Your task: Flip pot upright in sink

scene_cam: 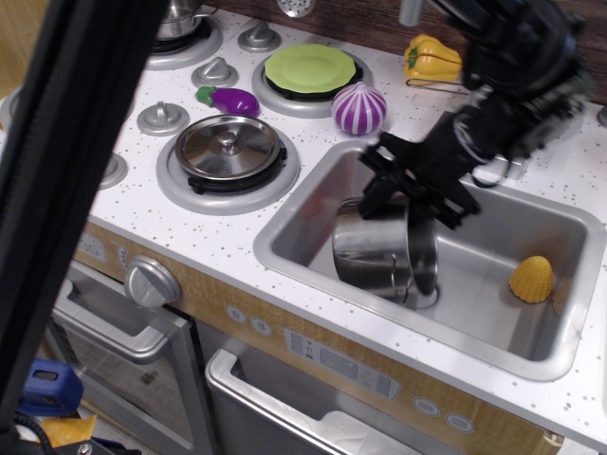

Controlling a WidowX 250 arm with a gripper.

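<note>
The shiny steel pot (375, 248) lies tipped on its side in the sink (313, 194). Its open mouth faces right and down, its base faces left and up, and a loop handle shows at its lower edge. My black gripper (406, 207) reaches down from the upper right. Its fingers (372, 194) stand on either side of the pot's upper end and hold it. Part of the pot's top edge is hidden behind the gripper.
A yellow ridged toy (531, 278) lies at the sink's right end. A purple striped toy (358, 107), a green plate (309, 68), a flat lid with a knob (228, 147) and a yellow pepper (432, 62) sit on the counter. A black bar (66, 180) blocks the left.
</note>
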